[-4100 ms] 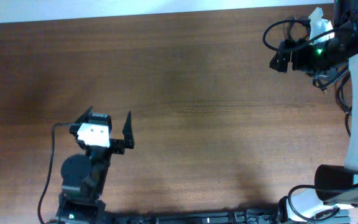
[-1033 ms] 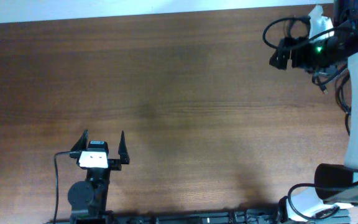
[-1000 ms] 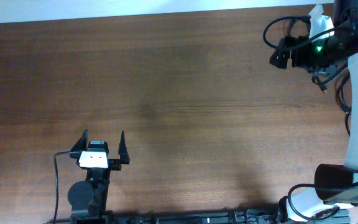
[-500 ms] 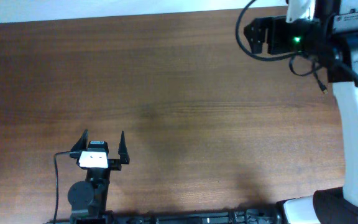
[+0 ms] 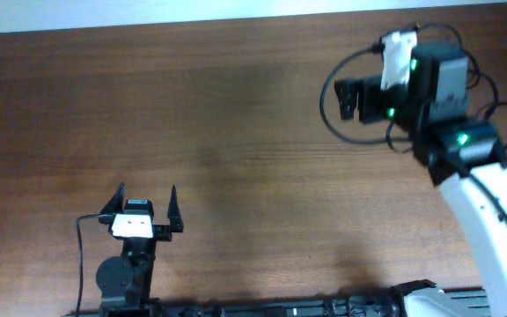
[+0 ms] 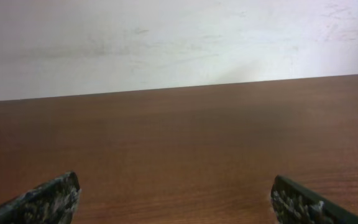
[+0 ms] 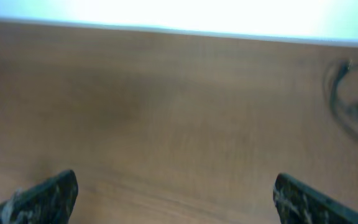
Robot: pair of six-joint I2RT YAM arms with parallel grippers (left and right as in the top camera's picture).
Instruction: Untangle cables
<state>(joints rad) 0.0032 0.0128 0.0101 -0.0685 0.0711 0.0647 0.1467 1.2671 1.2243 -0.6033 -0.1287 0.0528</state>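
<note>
Loose cables show on the right of the brown table [image 5: 236, 132] in the overhead view. At the right edge of the right wrist view lies a thin dark blurred loop [image 7: 347, 93]; I cannot tell whether it is one of the cables or the arm's own wire. My left gripper [image 5: 146, 194] hovers at the front left, open, with bare wood between its fingers [image 6: 174, 190]. My right gripper [image 5: 349, 99] hangs over the back right of the table, pointing left, open and holding nothing [image 7: 175, 186].
The right arm's thick black wire [image 5: 328, 97] loops around its wrist. Its white link [image 5: 491, 220] slants down the right side. The table's far edge meets a pale wall [image 6: 179, 37]. The left arm's base [image 5: 121, 273] sits at the front edge.
The right arm has swung from the far right corner leftward and inward over the table, gripper still open. The left arm has stayed still over the last second.
</note>
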